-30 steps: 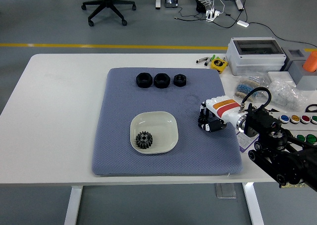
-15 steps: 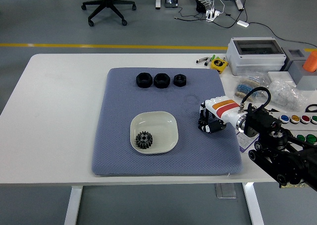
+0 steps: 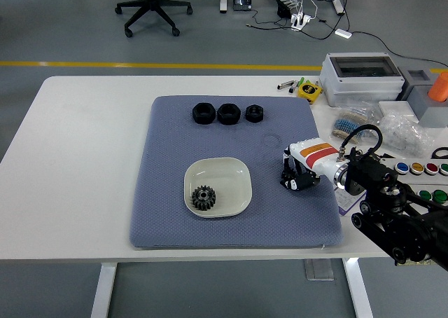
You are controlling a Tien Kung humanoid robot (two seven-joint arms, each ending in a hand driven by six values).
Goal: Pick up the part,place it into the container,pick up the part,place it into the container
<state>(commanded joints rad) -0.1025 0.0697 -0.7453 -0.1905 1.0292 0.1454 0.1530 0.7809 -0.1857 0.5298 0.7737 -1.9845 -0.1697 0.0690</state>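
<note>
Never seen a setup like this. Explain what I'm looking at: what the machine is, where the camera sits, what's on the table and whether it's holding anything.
This is a humanoid robot with black arms and five-fingered hands, working at a white table. The single picture comes from a camera high on the robot, looking forward and down, so the table's near edge is at the bottom. Only the right arm shows, coming in from the lower right; its right hand has a white shell with an orange and red stripe, and its fingers are curled down onto the blue-grey mat. Whether they grip anything cannot be seen. On the mat sits a pale dish holding one dark gear. Behind it are three black nuts in a row. A grey box and clutter lie along the right side.
</note>
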